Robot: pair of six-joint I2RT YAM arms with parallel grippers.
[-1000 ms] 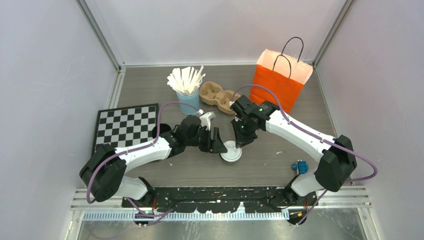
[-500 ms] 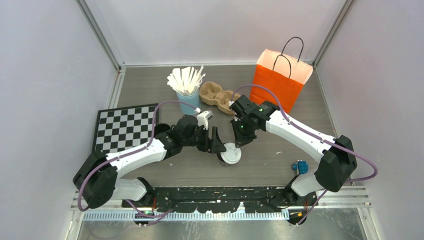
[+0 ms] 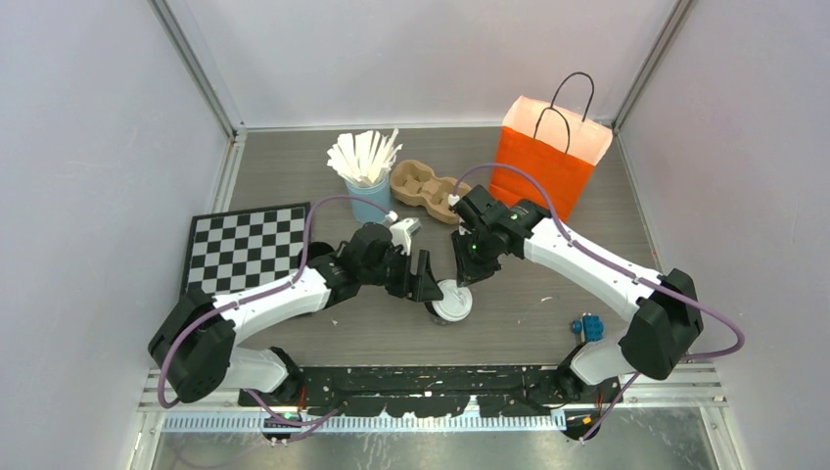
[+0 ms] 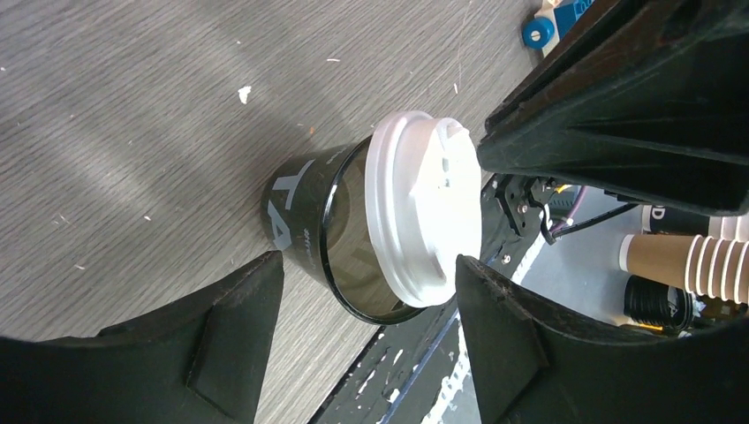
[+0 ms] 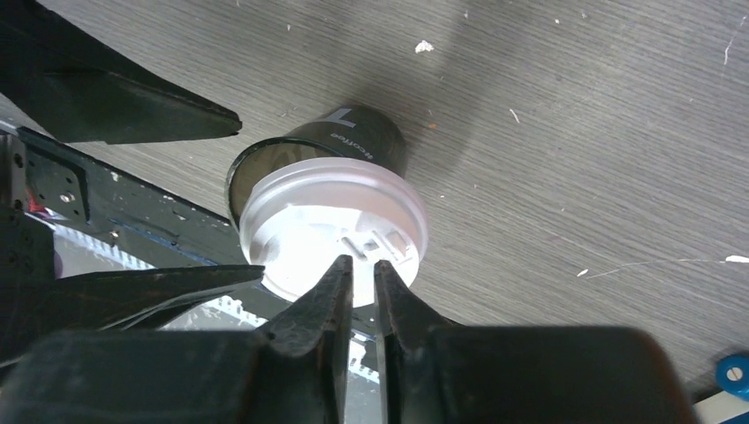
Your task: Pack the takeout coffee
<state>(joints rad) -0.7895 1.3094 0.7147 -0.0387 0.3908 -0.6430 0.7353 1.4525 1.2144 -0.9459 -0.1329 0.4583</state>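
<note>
**Near the front of the table [image 3: 529,284]: one cup between two grippers**

From above, the coffee cup [image 4: 305,221] is mostly hidden under its white lid [image 4: 424,221] and the arms. The lid sits crooked, so part of the rim shows. The left gripper [image 4: 366,274] is wide open around the cup, not touching. The right gripper [image 5: 359,265] has its fingers almost together at the lid; I cannot tell if it pinches. The orange bag [image 3: 543,166] and brown tray [image 3: 423,188] stand far back. The cup stands upright.
</note>
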